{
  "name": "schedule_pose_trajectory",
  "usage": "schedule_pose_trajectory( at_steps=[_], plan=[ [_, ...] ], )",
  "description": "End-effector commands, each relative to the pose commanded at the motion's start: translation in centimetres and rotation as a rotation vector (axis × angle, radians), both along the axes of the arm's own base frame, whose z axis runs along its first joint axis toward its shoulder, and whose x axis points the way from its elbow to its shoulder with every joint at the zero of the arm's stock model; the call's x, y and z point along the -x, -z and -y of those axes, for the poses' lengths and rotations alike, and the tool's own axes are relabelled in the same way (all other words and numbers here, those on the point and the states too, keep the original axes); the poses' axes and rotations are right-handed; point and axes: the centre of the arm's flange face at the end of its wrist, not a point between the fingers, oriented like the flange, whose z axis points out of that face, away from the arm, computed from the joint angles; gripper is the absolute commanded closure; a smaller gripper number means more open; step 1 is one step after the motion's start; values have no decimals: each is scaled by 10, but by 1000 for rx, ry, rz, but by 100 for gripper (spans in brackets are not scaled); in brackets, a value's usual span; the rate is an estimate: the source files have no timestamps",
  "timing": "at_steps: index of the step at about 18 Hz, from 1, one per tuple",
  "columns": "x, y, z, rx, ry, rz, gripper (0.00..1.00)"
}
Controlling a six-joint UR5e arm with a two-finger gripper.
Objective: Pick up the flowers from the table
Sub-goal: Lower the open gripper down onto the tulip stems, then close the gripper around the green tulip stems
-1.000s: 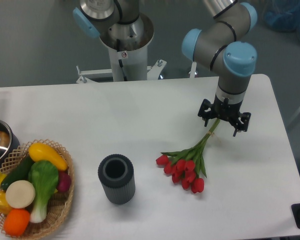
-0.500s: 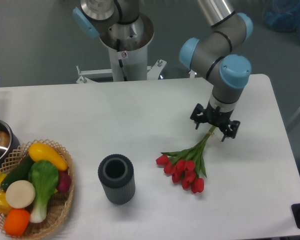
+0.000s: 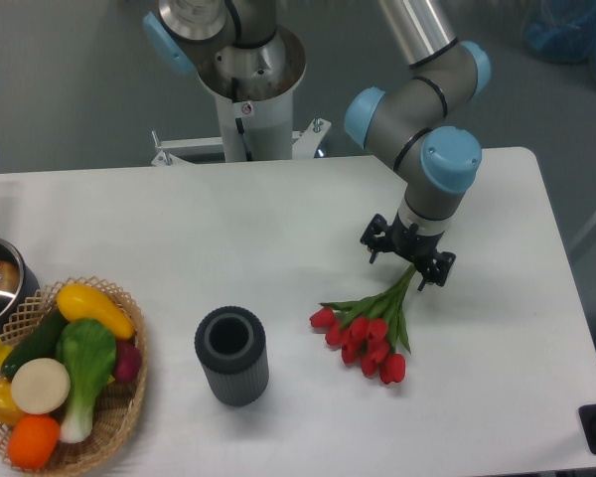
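I have swung my black two-finger gripper (image 3: 408, 255) leftward and turned it since a second ago. The bunch of red tulips (image 3: 370, 333) lies unmoved on the white table (image 3: 278, 229); my spread fingers straddle its green stem ends, not clamped.

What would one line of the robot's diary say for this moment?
phase: approach | gripper: above stem end of flowers, grip unclear | flowers: flat on table, not lifted | nearby: dark cylinder, untouched
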Motion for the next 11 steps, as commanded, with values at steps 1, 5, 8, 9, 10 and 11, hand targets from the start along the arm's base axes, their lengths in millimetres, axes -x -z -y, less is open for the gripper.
schedule_pose_trajectory(
  at_steps=[1,5,8,9,10,11],
  plan=[
    [0,2,0,3,2,2,0],
    [2,4,0,2,-2,-3,0],
    [1,6,1,2,-2,-3,11],
    [2,7,1,3,-2,-1,14],
    [2,7,0,2,0,-3,18],
    [2,6,-1,2,0,-3,22]
  ],
)
